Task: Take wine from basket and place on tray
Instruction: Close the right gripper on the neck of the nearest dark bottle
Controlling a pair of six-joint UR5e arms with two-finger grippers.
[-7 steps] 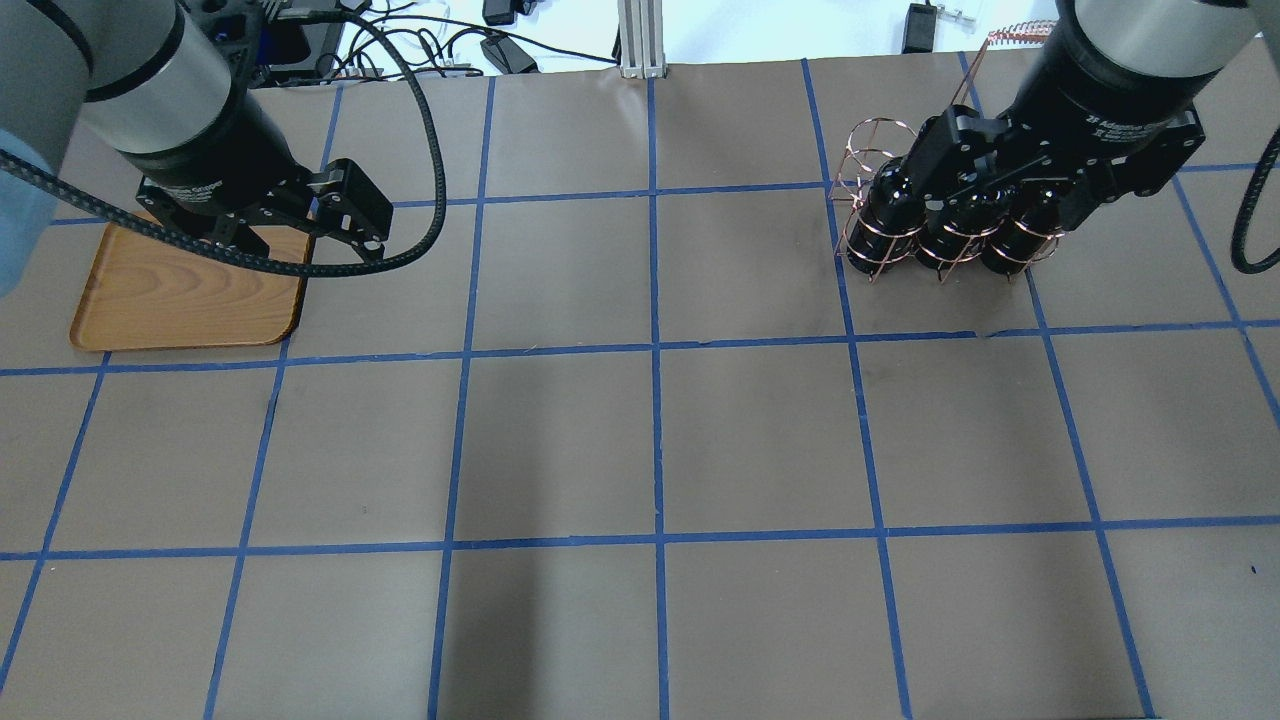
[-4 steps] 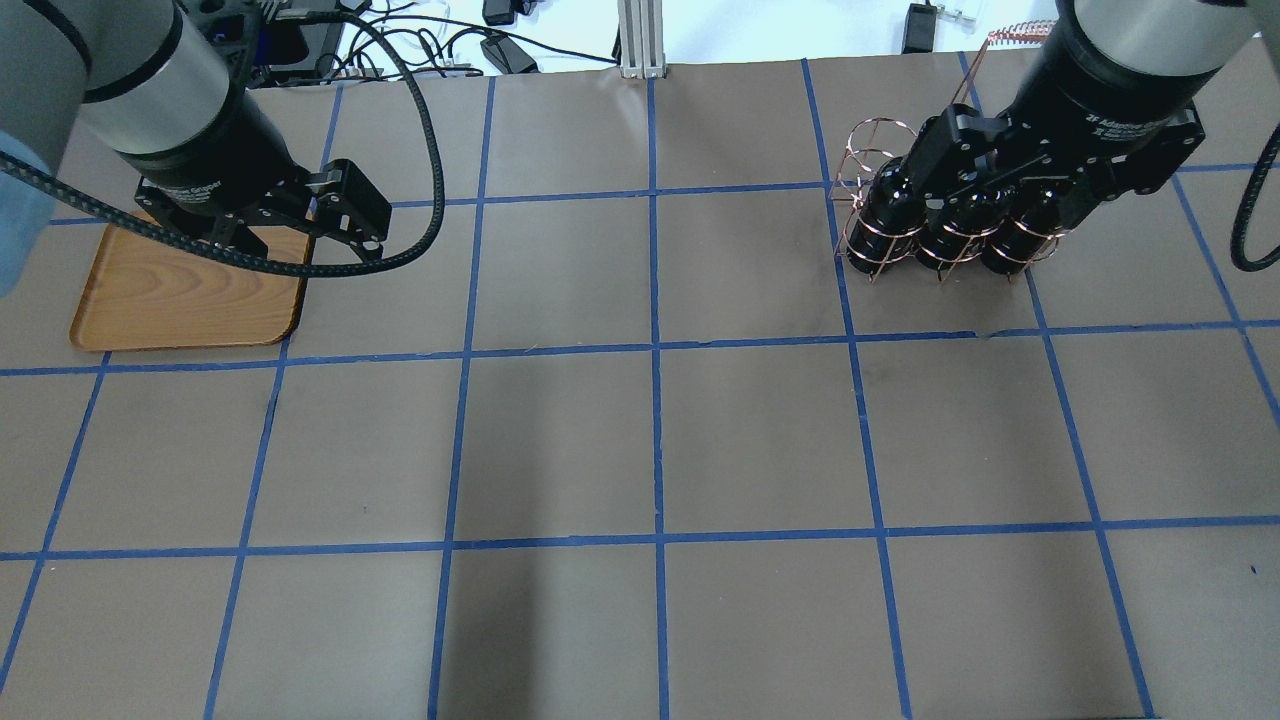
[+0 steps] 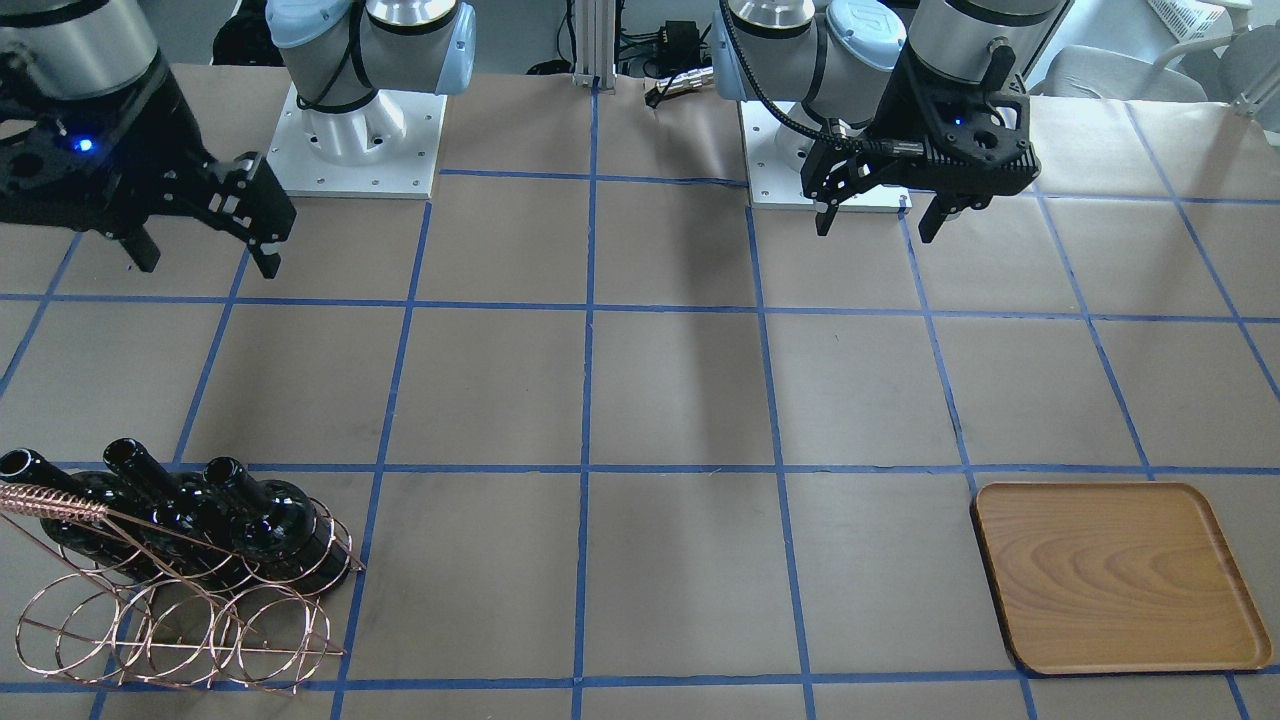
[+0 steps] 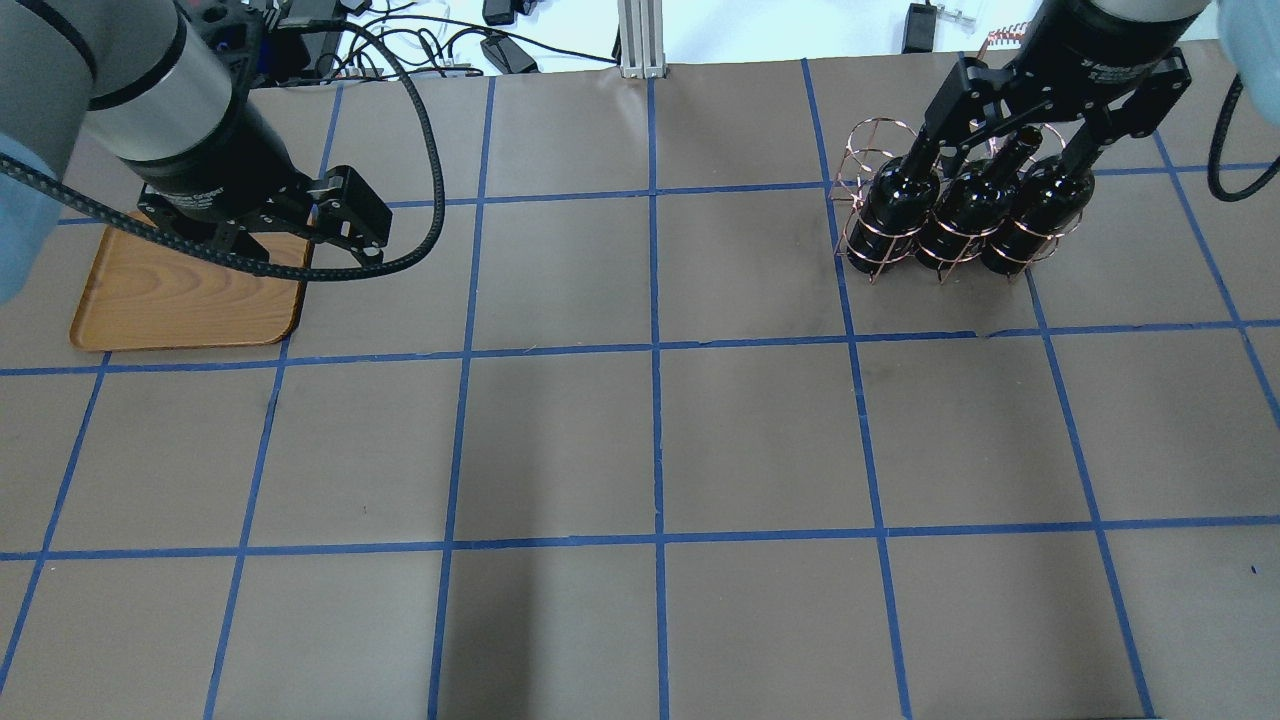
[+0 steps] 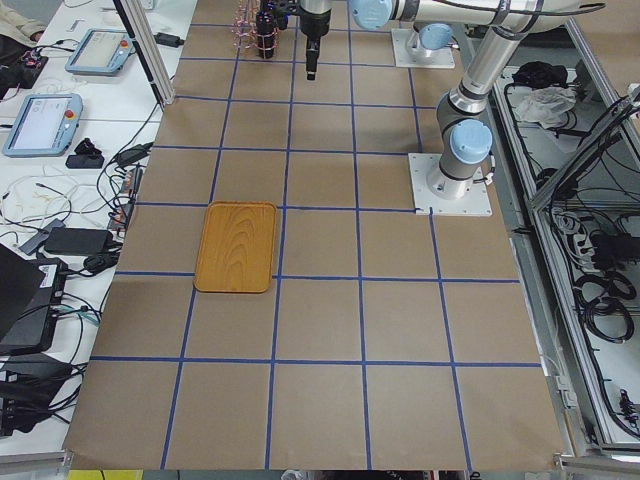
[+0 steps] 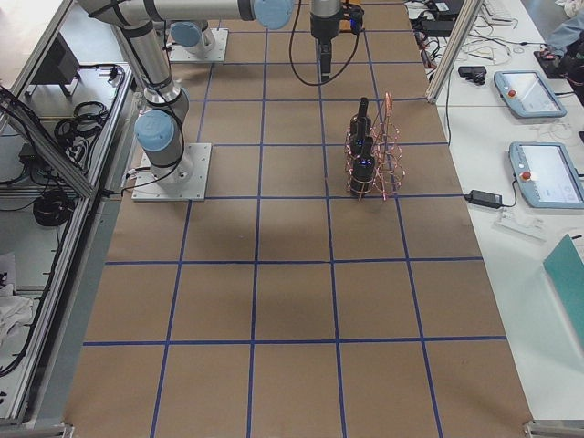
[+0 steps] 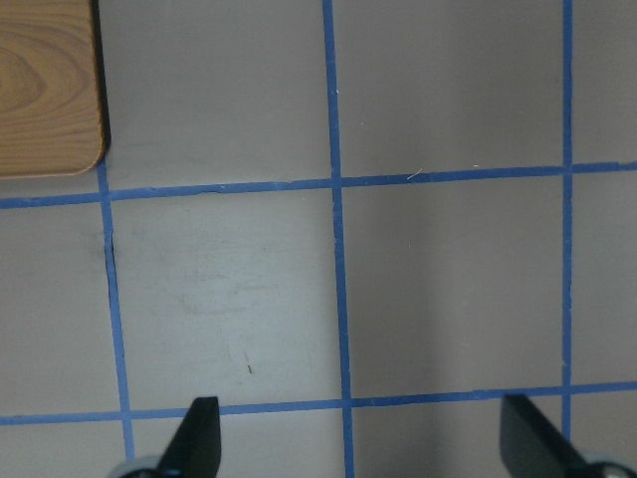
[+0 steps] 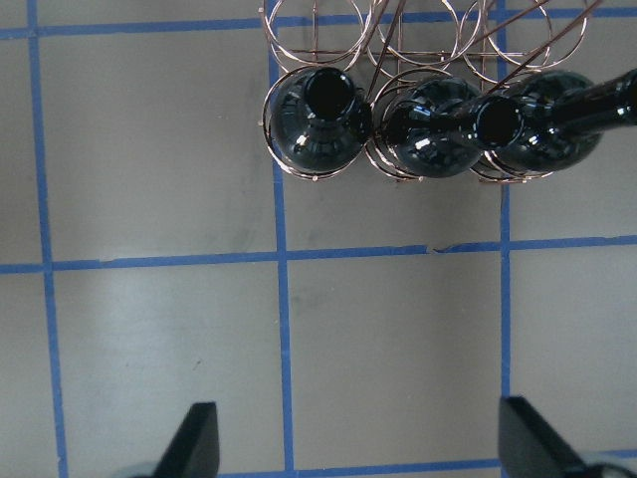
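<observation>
Brown paper gridded with blue tape covers the table, where nothing is done yet: three wine bottles (image 4: 975,215) stand in the basket (image 3: 180,620), the tray (image 3: 1110,580) holds nothing, and the right gripper (image 4: 1005,150) and left gripper (image 3: 876,222) hang wide, empty.

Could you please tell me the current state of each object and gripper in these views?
wine bottles: three, upright in the basket's hoops, not gripped.
basket: standing upright, one row of hoops filled, the other visible hoops empty.
tray: lying flat, empty.
left gripper: open, empty, hovering.
right gripper: open, empty, apart from the bottles.
</observation>
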